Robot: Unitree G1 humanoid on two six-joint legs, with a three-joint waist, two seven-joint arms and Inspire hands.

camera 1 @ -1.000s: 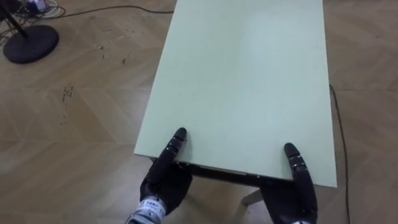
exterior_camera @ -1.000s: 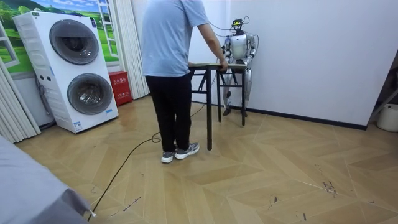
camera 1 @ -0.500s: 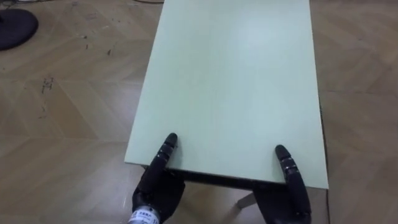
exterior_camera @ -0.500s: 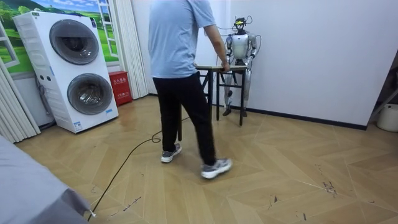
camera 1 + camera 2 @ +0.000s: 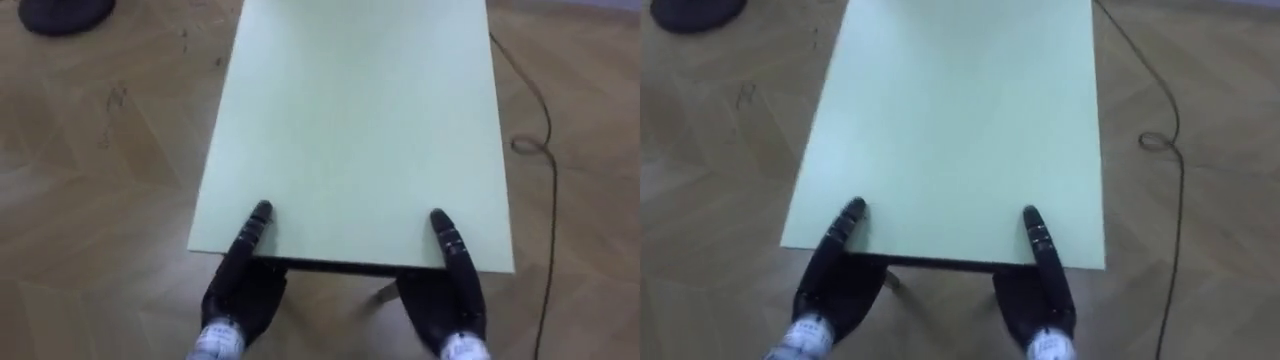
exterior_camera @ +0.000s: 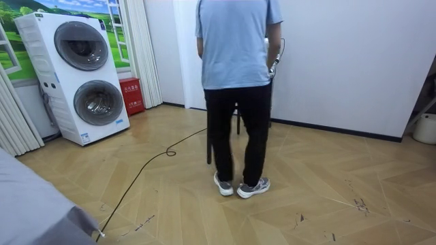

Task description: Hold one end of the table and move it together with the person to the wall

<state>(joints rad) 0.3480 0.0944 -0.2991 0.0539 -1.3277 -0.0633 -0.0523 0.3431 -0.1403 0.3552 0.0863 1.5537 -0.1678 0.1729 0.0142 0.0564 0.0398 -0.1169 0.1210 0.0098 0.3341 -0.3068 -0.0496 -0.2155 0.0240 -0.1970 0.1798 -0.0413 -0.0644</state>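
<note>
Stretching straight away from the robot, a table (image 5: 350,120) with a smooth, matte, pale green rectangular top is seen from above, its long axis pointing forward and its near short edge met by both hands. A dark frame and one pale leg are glimpsed beneath that edge. The left hand (image 5: 240,285) is set near the left corner and the right hand (image 5: 445,300) near the right corner, level with each other, so neither is nearer; the whole top lies ahead of them. One dark, ridged digit of each hand is laid flat on the top, while the rest is tucked under the board, so how tightly the edge is gripped cannot be told. Any coming move is judged to run along the long axis, with the load shared evenly by both arms.

Wood-look floor (image 5: 90,200) in a herringbone pattern is spread below, a thin dark cable (image 5: 535,140) is looped on it to the right, and a round black base (image 5: 60,12) is caught at the upper left.

In the room view, a person (image 6: 238,68) in a light blue shirt and black trousers is pictured from behind at the table's far end, hands hidden in front of the body. Stacked white washing machines (image 6: 78,75) are placed at the room view's left.
</note>
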